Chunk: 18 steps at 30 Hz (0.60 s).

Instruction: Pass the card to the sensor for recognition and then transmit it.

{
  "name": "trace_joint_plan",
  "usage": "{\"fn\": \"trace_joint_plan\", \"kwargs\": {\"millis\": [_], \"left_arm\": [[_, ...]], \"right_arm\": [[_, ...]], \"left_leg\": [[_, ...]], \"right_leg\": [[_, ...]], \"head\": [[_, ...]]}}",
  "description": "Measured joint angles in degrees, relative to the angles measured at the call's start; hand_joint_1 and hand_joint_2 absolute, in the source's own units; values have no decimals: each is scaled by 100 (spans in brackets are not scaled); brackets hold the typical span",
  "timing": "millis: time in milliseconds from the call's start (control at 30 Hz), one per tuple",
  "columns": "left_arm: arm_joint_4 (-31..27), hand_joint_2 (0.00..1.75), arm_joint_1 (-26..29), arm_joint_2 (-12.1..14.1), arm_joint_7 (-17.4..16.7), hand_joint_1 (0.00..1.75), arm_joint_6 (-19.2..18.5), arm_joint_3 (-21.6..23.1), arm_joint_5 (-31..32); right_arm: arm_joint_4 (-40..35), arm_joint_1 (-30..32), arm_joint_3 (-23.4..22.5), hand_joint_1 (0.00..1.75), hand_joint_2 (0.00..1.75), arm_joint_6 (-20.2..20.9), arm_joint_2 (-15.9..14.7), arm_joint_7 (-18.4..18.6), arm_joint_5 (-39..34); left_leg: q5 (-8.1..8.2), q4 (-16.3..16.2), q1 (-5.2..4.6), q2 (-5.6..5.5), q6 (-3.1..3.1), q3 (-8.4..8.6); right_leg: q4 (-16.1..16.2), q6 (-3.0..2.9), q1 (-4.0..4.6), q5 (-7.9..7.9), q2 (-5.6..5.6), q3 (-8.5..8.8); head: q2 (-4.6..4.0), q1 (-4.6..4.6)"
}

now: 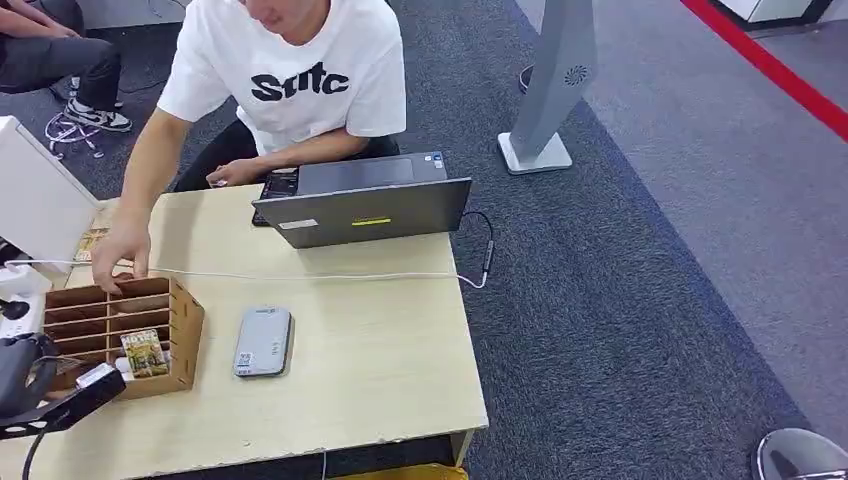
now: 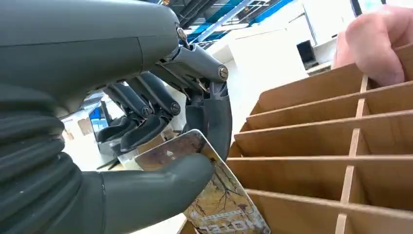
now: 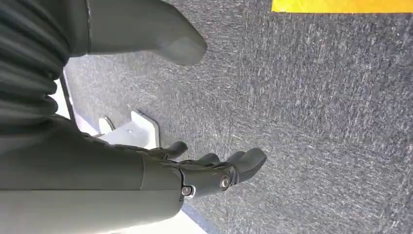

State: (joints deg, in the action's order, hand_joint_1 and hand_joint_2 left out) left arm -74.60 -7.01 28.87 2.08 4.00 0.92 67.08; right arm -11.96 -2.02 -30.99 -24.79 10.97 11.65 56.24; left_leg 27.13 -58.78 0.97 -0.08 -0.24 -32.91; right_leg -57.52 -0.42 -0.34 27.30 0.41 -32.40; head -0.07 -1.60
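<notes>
My left hand [image 2: 160, 146] pinches a card [image 2: 221, 200] with a yellow-brown picture between thumb and fingers, right beside the wooden slotted box [image 2: 316, 141]. From the head camera the left hand [image 1: 35, 385] sits at the box's [image 1: 185, 330] near left corner, and the card [image 1: 145, 352] stands at the front row of slots. The grey flat sensor [image 1: 263, 341] lies on the table just right of the box. My right hand [image 3: 214, 170] hangs over the carpet with its fingers apart and holds nothing.
A person in a white T-shirt sits behind the table [image 1: 380, 370], one hand [image 1: 120, 255] on the box's far edge. An open laptop [image 1: 360, 200] stands at the back, with a white cable [image 1: 300, 276] across the table. A white stand [image 1: 545, 100] rises from the carpet.
</notes>
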Motion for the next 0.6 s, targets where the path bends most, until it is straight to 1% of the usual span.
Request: {"fn": "trace_joint_plan", "kwargs": {"millis": [233,300,400,533,600], "left_arm": [[-15,175,-23,0,-9,175,61,0,4],[-83,175,-66,0,-61,175,243,-7,13],[-319,175,-305,-33,-164,175,548,-77,-20],[-711,175,-793,-122,-247,175,936,-184,94],[-846,175,-1058,-168,-310,175,1012,-221,188]], "right_arm": [[-2,-1,-7,0,175,-9,7,0,9],[0,1,-13,0,175,-20,7,0,35],[-2,-1,-43,0,175,-22,9,0,113],[-2,-2,-87,0,175,-20,11,-4,252],[-4,-2,-96,0,175,-17,11,-28,304]], "left_leg": [[0,0,0,0,0,0],[-3,0,1,-1,-3,-1],[-6,-1,2,-9,-3,-5],[-9,-1,1,-12,-7,-5],[-10,-1,1,-10,-8,-4]], "right_leg": [[0,0,0,0,0,-2],[0,0,1,0,-1,-5],[0,1,1,-1,-9,-4],[0,-2,1,-10,-10,-1],[0,-4,1,-13,-8,-2]], "head": [[0,2],[0,0],[0,0],[0,0],[0,0]]}}
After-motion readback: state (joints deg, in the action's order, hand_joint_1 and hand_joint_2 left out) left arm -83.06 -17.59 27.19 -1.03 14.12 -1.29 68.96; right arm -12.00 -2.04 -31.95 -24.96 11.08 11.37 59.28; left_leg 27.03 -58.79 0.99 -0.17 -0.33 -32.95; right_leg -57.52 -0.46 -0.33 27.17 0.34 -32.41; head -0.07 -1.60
